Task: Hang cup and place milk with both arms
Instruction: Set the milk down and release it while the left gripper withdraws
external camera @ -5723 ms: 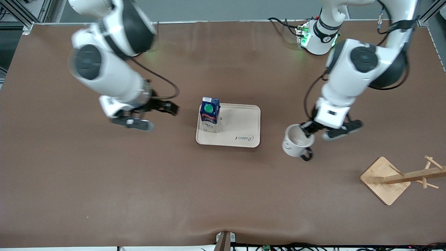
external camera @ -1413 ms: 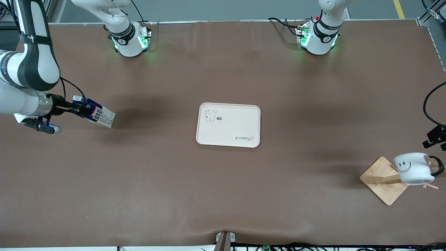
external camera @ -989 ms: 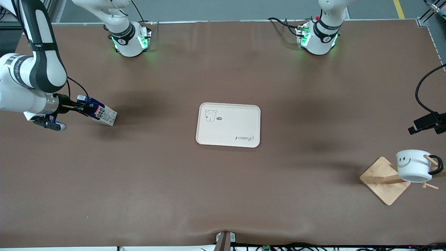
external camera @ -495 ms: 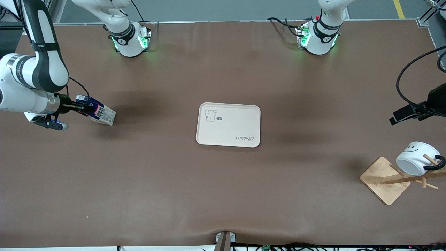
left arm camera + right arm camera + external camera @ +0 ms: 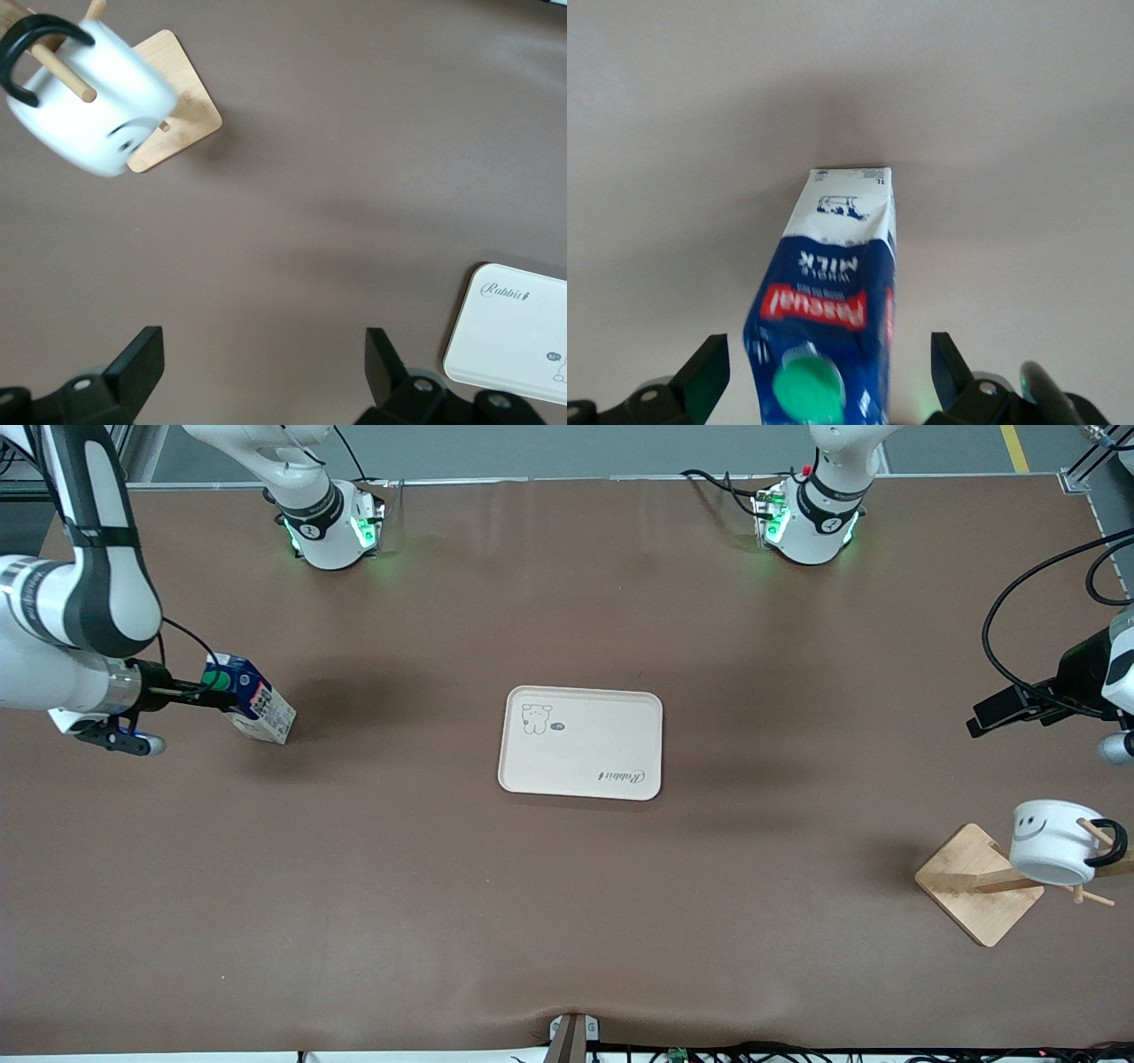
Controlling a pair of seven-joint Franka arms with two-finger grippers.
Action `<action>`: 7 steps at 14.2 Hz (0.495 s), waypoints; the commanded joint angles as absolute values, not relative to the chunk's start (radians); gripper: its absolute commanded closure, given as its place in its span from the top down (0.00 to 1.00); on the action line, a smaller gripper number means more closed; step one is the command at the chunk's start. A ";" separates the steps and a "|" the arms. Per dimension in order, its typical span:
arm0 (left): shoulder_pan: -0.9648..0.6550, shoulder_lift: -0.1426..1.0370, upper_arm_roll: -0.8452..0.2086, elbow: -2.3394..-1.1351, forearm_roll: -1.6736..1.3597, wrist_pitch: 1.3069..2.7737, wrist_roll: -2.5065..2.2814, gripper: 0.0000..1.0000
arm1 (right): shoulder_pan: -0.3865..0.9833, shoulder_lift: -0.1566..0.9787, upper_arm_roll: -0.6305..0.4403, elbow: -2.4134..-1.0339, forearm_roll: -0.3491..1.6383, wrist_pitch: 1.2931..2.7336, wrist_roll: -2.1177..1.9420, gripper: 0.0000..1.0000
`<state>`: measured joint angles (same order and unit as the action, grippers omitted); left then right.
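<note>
The white smiley cup [image 5: 1052,853] hangs by its black handle on a peg of the wooden rack [image 5: 974,881] at the left arm's end of the table. It also shows in the left wrist view [image 5: 93,102]. My left gripper [image 5: 997,713] is open and empty, up in the air and apart from the rack; its own view [image 5: 261,350] shows bare table between the fingers. The milk [image 5: 252,707] stands on the table at the right arm's end. My right gripper [image 5: 211,689] is open, its jaws on either side of the carton's top [image 5: 824,310] without touching it.
A cream tray [image 5: 580,742] lies bare in the middle of the table; its corner shows in the left wrist view [image 5: 523,341]. The rack's square base [image 5: 173,97] sits near the table's edge. A cable loops off the left arm's wrist.
The right gripper has opened and let go of the milk, which went from tilted to standing. The left gripper has drawn away from the rack. The cup swings on its peg.
</note>
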<state>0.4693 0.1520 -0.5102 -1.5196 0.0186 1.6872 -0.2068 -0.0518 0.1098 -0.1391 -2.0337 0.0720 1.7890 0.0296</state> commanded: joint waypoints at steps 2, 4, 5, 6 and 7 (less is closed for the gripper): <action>0.477 0.130 -0.532 -1.526 0.063 1.674 -0.215 1.00 | -0.060 0.115 -0.123 -1.812 0.064 1.596 0.025 1.00; 0.477 0.132 -0.554 -1.526 0.092 1.675 -0.216 1.00 | -0.040 0.121 -0.121 -1.718 0.061 1.542 0.025 1.00; 0.477 0.132 -0.560 -1.526 0.095 1.675 -0.215 1.00 | -0.031 0.124 -0.121 -1.694 0.061 1.536 0.026 1.00; 0.477 0.133 -0.561 -1.526 0.095 1.675 -0.210 1.00 | -0.025 0.124 -0.121 -1.680 0.061 1.536 0.022 1.00; 0.477 0.135 -0.561 -1.525 0.097 1.675 -0.209 1.00 | -0.020 0.126 -0.121 -1.674 0.061 1.539 0.021 1.00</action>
<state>0.4693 0.1513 -0.5514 -1.5196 0.0731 1.6870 -0.2068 -0.0313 0.1069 -0.1226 -1.7107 0.0720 1.5530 0.0296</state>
